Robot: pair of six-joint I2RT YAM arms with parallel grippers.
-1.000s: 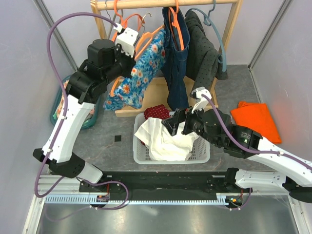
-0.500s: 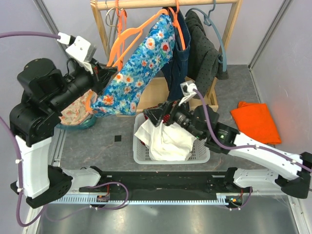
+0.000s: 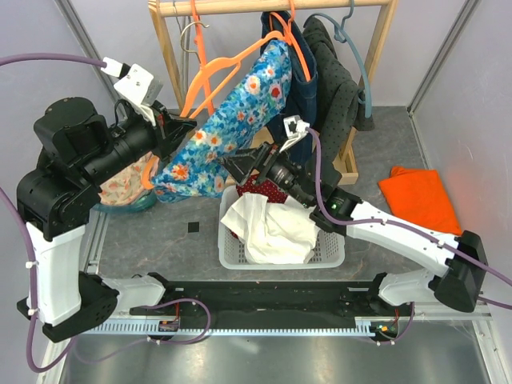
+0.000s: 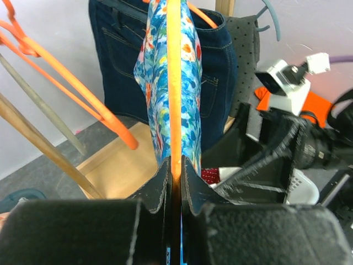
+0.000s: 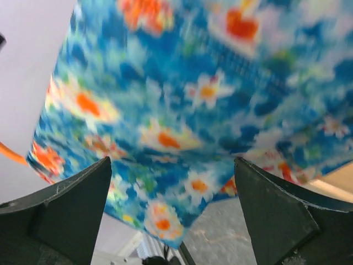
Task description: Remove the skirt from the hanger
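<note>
The blue floral skirt [image 3: 236, 120] hangs slanted on an orange hanger [image 3: 210, 68], stretched from the rail down to the left. My left gripper [image 3: 182, 126] is shut on the hanger's lower end. In the left wrist view its fingers [image 4: 162, 179] pinch the orange hanger bar [image 4: 174, 83], with the skirt [image 4: 190, 77] draped over both sides of it. My right gripper [image 3: 240, 164] is open at the skirt's lower edge. In the right wrist view the skirt [image 5: 182, 94] fills the frame above that gripper [image 5: 174, 182], and the skirt's edge is between its jaws.
A wooden rack [image 3: 272, 6] holds dark jeans [image 3: 302, 80], a dark dotted garment [image 3: 336, 88] and another orange hanger [image 3: 192, 24]. A white basket [image 3: 332, 252] of clothes sits below my right arm. An orange cloth [image 3: 420, 196] lies at the right, a teal basket [image 3: 144, 202] at the left.
My left arm moved further left and up, pulling the hanger and skirt along. My right gripper rose from the basket up and left to the skirt's lower edge.
</note>
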